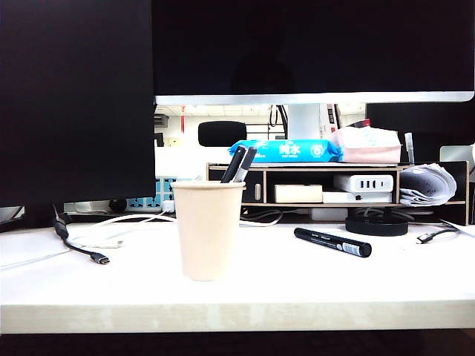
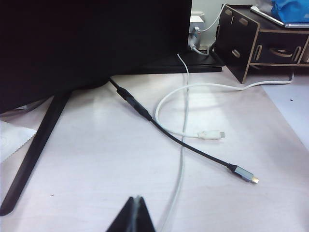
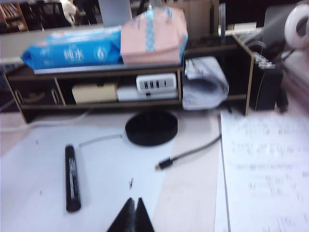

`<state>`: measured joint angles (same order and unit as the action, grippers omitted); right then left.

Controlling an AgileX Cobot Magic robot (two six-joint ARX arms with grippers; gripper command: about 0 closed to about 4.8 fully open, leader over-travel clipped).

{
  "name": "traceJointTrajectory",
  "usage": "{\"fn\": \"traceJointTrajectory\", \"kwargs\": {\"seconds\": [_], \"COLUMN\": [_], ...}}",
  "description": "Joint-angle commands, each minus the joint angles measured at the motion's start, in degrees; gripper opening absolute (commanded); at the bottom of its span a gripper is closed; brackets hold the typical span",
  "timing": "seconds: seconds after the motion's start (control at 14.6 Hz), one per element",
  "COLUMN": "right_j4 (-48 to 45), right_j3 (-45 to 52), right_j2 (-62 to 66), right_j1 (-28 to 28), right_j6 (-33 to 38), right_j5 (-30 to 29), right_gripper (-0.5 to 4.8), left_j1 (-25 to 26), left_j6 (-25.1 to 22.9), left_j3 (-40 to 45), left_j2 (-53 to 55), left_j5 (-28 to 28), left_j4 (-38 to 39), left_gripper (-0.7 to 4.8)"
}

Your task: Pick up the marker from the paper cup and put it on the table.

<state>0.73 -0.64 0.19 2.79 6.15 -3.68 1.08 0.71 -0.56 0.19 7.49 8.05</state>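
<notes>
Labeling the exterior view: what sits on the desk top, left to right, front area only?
Black cable plug → paper cup holding two slim pens → marker lying on the table → black round base → cable end.

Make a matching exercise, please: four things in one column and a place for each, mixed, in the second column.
1. marker
2. two slim pens
3. blue packet
4. white charger

a. standing in the paper cup
b. inside the wooden shelf
c. lying on the table
d. on top of the shelf

Pairs: 1-c, 2-a, 3-d, 4-b
</notes>
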Motion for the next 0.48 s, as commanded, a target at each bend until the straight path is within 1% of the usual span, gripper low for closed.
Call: {"fn": "traceJointTrajectory", "kwargs": {"seconds": [0.07, 0.48], "right_j4": [-2.9, -2.2], "right_j3": [0.4, 0.4], "right_j2": [0.0, 0.0], "right_j1": [0.0, -0.1], "right_j6": [-0.1, -0.1], "right_j5": [-0.1, -0.1], "right_gripper": [-0.05, -0.05], "left_j1": [0.1, 0.1], "left_j6": [-0.2, -0.2], "left_j3": [0.0, 0.0], "left_j2": [0.0, 0.0], "left_j5": [0.3, 0.3], "left_j4": [-0.4, -0.4], "left_gripper": [-0.04, -0.04]}}
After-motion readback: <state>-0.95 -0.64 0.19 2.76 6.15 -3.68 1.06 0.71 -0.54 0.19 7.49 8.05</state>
